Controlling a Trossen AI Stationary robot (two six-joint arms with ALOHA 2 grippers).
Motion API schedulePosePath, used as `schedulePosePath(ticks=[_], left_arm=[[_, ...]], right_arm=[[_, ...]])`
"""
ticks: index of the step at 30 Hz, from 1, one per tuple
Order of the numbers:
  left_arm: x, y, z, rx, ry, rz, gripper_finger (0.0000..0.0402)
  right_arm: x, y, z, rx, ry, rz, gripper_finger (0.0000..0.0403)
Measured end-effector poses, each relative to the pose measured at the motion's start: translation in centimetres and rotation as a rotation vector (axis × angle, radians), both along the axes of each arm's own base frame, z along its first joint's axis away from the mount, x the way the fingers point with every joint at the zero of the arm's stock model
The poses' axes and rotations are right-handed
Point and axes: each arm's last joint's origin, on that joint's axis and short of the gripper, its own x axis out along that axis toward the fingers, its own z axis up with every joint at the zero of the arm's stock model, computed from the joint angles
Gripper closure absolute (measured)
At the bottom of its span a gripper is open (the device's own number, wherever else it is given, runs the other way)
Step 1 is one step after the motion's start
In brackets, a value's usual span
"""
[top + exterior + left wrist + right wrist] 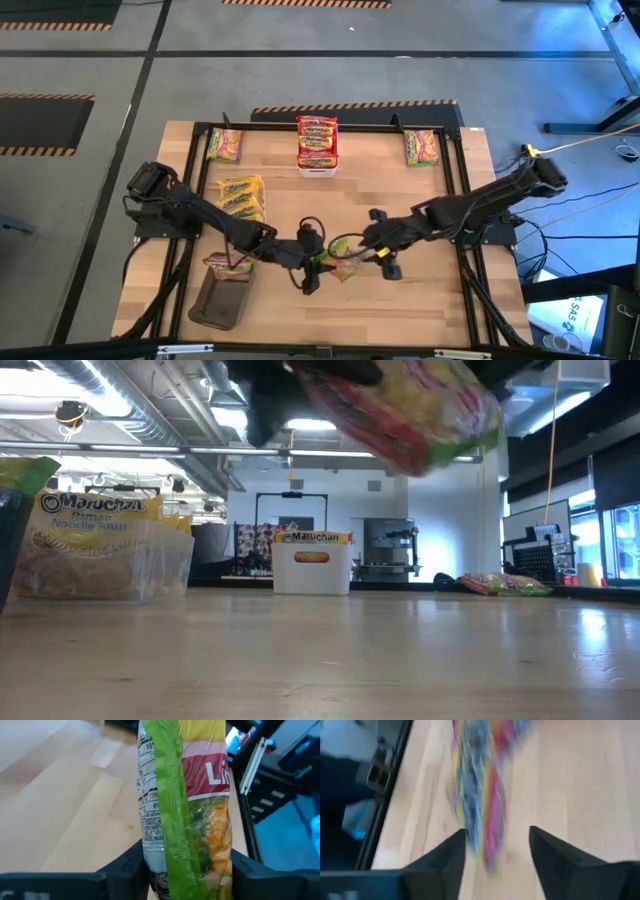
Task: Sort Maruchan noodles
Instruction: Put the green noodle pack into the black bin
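A green-and-pink Maruchan packet (342,260) hangs in the air over the table's near middle between my two grippers; the low view shows it lifted clear (420,410). My left gripper (315,262) is shut on it. My right gripper (368,247) is open; in the right wrist view its fingers (497,855) stand on either side of the packet's end (482,820) with room on both sides. Other packets sit in a white bin (317,168), in a clear bin (240,197), at the far left (225,145) and far right (421,148). My left gripper (190,875) pinches the green-and-pink packet between its two fingers at one end (185,855), a finger on each flat face. The packet stands edge-on and runs straight out from the fingers. It is lifted clear of the table.
A dark tray (220,300) lies at the near left with a packet (226,263) at its far end. A black frame (460,180) borders the wooden table. Bare wood lies between the bins and the grippers and on the table's right half.
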Motion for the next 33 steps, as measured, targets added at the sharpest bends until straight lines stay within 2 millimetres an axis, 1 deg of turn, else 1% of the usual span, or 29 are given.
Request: schedulePosePath(ticks=[3, 5, 7, 9, 11, 14, 17, 20, 22, 24, 27, 30, 33], left_arm=[[-0.9, -0.9, 0.7, 0.059, -0.005, 0.017, 0.0257], [-1.4, -1.6, 0.8, 0.116, -0.020, 0.035, 0.0258], [-2.0, -2.4, 1.2, 0.176, -0.053, 0.065, 0.0258], [-2.3, -3.1, 1.7, 0.216, -0.099, 0.096, 0.0258], [-2.5, -3.5, 1.9, 0.257, -0.126, 0.129, 0.0259], [-2.4, -3.8, 2.5, 0.274, -0.185, 0.142, 0.0259], [-2.3, -3.9, 3.0, 0.303, -0.225, 0.156, 0.0259], [-2.3, -4.0, 3.5, 0.313, -0.268, 0.156, 0.0259], [-2.2, -4.0, 3.7, 0.324, -0.284, 0.155, 0.0259], [-2.1, -3.9, 3.9, 0.325, -0.298, 0.159, 0.0259], [-1.9, -3.6, 4.0, 0.323, -0.307, 0.172, 0.0258], [-1.8, -3.4, 4.1, 0.324, -0.310, 0.176, 0.0256], [-1.8, -3.4, 4.2, 0.320, -0.325, 0.158, 0.0255]], right_arm=[[-1.7, 0.0, 1.0, -0.014, 0.084, -0.008, 0.0171], [-2.8, 0.1, 0.8, -0.065, 0.062, -0.036, 0.0147], [-3.6, 0.5, -0.4, -0.119, 0.004, -0.086, 0.0129], [-4.1, 1.0, -2.1, -0.128, -0.099, -0.124, 0.0118], [-4.2, 1.6, -3.8, -0.076, -0.232, -0.131, 0.0113], [-4.4, 1.8, -6.3, 0.015, -0.393, -0.129, 0.0112], [-4.7, 1.6, -7.4, 0.123, -0.562, -0.152, 0.0112], [-5.0, 1.4, -7.7, 0.201, -0.715, -0.170, 0.0112], [-4.9, 1.4, -7.7, 0.213, -0.782, -0.173, 0.0112], [-4.7, 1.6, -7.4, 0.218, -0.846, -0.163, 0.0111], [-4.0, 1.9, -6.9, 0.203, -0.895, -0.136, 0.0111], [-3.3, 2.2, -5.9, 0.200, -0.928, -0.118, 0.0111], [-2.4, 2.2, -5.3, 0.187, -0.948, -0.119, 0.0111]])
